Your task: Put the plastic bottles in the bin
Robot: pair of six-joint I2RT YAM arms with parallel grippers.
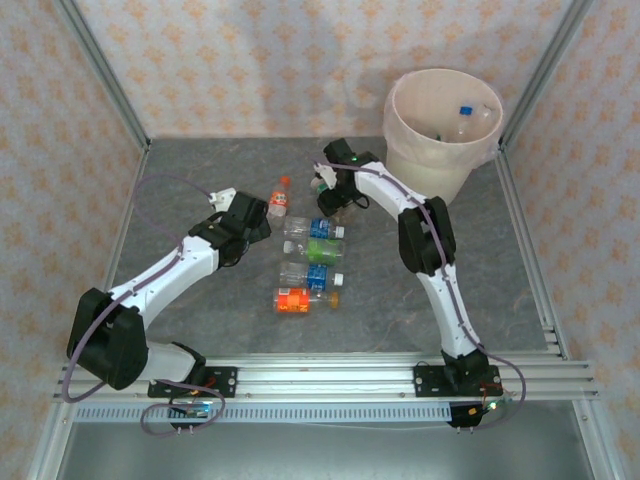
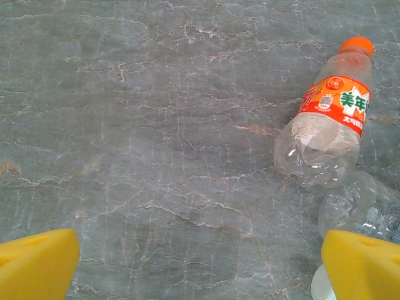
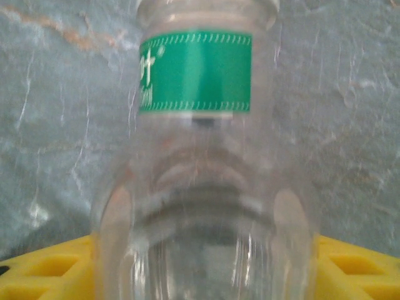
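Note:
My right gripper (image 1: 326, 186) is at the back of the table, shut on a clear plastic bottle with a green label (image 3: 195, 75). Its yellow fingers (image 3: 44, 269) press the bottle's body from both sides, right gripper (image 3: 203, 269). My left gripper (image 1: 256, 213) stands open over bare table, left gripper (image 2: 200, 275). An orange-capped, orange-labelled bottle (image 2: 328, 119) lies just ahead to its right (image 1: 279, 195), with a second clear bottle (image 2: 362, 206) next to it. Several more bottles (image 1: 310, 272) lie in a column mid-table. The cream bin (image 1: 425, 165) stands at the back right, with a bottle (image 1: 470, 115) inside.
Patterned walls and metal frame posts close in the grey marbled table (image 1: 200, 160) on three sides. An aluminium rail (image 1: 330, 375) carrying both arm bases runs along the near edge. Bare table lies left of the left arm and in front of the bin.

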